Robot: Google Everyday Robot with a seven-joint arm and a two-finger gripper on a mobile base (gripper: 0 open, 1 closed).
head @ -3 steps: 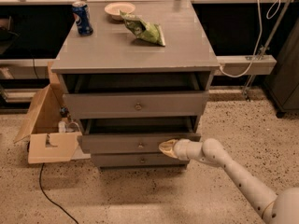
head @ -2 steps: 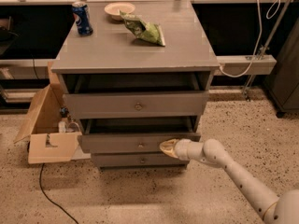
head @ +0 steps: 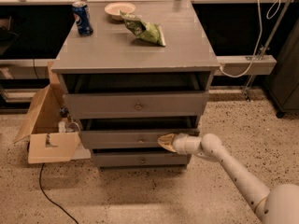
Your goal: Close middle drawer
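The grey cabinet (head: 135, 50) has three drawers. The middle drawer (head: 121, 138) is a low flat grey panel with a small brass knob (head: 141, 138); it stands pulled out a little, with a dark gap above it. My gripper (head: 164, 141) comes in from the lower right on a white arm, and its tan tip rests against the right part of the middle drawer's front, just right of the knob. The taller top drawer (head: 135, 105) also stands slightly open. The lowest drawer (head: 140, 159) sits below.
On the cabinet top are a blue soda can (head: 82, 17), a white bowl (head: 119, 9) and a green chip bag (head: 144, 29). An open cardboard box (head: 46, 125) stands at the cabinet's left. A black cable (head: 51, 195) runs over the speckled floor.
The gripper stays at the right part of the middle drawer's front. It has pushed the drawer partly shut.
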